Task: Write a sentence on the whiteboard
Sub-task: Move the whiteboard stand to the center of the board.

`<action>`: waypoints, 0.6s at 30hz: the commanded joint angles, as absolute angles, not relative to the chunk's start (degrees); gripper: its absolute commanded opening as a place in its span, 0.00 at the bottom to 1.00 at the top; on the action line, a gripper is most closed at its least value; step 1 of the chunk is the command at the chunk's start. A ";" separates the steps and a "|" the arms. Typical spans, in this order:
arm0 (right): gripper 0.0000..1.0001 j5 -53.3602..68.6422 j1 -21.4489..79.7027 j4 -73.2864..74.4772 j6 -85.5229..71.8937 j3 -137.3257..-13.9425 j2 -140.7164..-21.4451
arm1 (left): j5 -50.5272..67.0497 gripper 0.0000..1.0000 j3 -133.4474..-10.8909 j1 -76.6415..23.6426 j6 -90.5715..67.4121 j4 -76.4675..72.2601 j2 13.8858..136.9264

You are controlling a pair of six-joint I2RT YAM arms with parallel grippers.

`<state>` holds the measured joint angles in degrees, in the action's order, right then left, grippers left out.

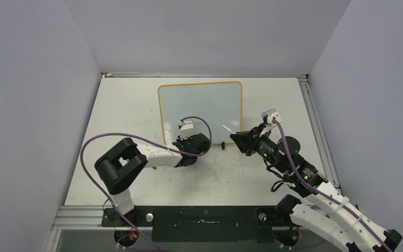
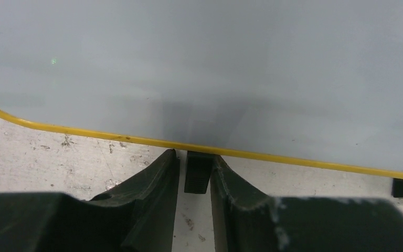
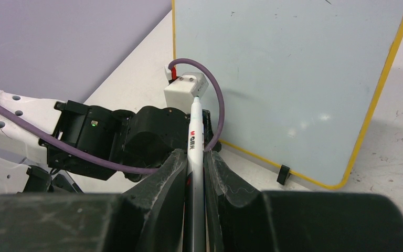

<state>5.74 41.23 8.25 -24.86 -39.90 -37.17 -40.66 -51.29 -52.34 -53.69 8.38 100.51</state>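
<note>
The whiteboard (image 1: 199, 105) lies at the back middle of the table, white with a thin yellow frame (image 2: 84, 131). Its surface (image 3: 294, 79) is blank; no sentence shows on it. My left gripper (image 1: 193, 140) sits at the board's near edge. In the left wrist view that gripper (image 2: 195, 157) is closing around a black clip foot (image 2: 198, 173), with the right finger touching it. My right gripper (image 1: 240, 137) hovers to the board's near right corner. It (image 3: 194, 157) is shut on a white marker (image 3: 193, 136) that points toward the left wrist.
A second black clip foot (image 3: 282, 174) stands on the board's near edge by the right corner. Purple cables loop over both arms (image 1: 136, 139). Grey walls close in the table (image 1: 136, 105) on three sides, and a metal rail (image 1: 315, 126) runs along the right edge.
</note>
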 commanded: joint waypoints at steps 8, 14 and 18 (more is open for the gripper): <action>0.05 5.47 41.37 6.40 -25.69 -41.75 -37.79 | -42.17 0.00 -53.02 -52.99 -50.51 8.53 102.72; 0.05 5.63 41.35 6.07 -26.08 -41.75 -37.74 | -42.39 0.00 -50.01 -55.95 -53.47 10.85 100.00; 0.05 5.92 41.33 5.93 -26.31 -41.58 -37.62 | -41.57 0.00 -48.56 -57.72 -56.46 13.28 97.65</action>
<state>5.76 41.23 8.23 -25.58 -39.90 -37.67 -43.22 -50.70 -55.18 -52.03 8.29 100.79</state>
